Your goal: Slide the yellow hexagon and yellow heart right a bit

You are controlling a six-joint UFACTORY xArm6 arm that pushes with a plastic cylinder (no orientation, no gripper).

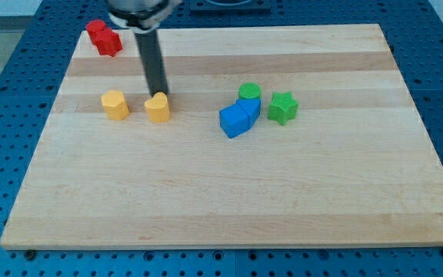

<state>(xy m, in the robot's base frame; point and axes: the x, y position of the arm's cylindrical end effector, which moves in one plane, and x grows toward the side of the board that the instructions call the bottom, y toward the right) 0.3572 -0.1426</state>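
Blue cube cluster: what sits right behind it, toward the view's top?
Behind the front blue cube sits a second blue block, and behind that a green cylinder. The cylinder's lower part is covered, so contact cannot be confirmed. The green star stands apart to the view's right.

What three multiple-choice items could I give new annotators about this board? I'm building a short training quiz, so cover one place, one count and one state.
1. Where is my tip?
A. At the top edge of the right-hand yellow block
B. Beside the green star
C. On the red blocks

2. How many yellow blocks are on the wooden board?
A. One
B. Two
C. Four

3. How do the two yellow blocks stand to each other?
A. Stacked
B. Pressed together
C. Apart, with bare board between them

Answers:
1 A: the rod ends right at that block's top side, far from the star and the red blocks.
2 B: only the left yellow block and the right one show.
3 C: a strip of wood shows between them.
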